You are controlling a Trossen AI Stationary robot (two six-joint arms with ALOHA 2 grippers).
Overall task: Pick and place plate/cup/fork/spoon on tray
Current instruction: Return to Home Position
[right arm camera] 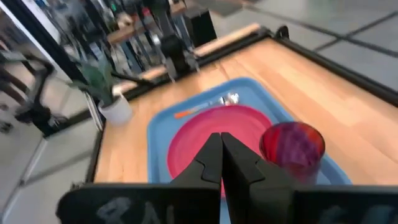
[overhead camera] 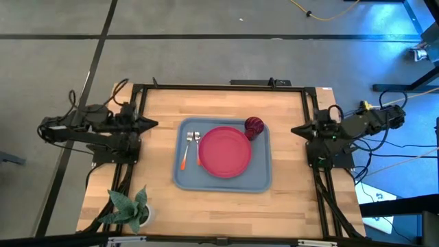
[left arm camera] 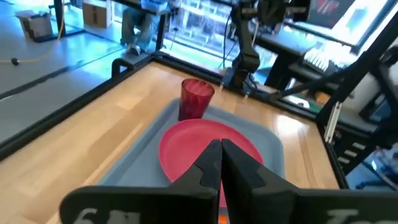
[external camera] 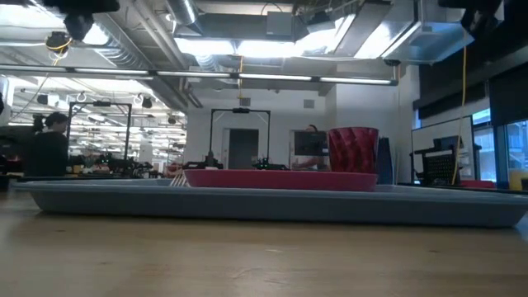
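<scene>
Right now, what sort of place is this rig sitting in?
Probably a robotics lab: exposed silver ceiling ducts above strip lights, a person at cluttered equipment benches, and a yellow cable loose on the grey floor. The left gripper and right gripper wait shut at the light wooden table's sides.

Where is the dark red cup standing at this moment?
In the high view the cup stands on the tray, in the tray's upper right corner as pictured, right beside the rim of the plate.

The left end effector (overhead camera: pixel 153 124) and right end effector (overhead camera: pixel 295 129) are both closed, pointing toward each other.
</scene>
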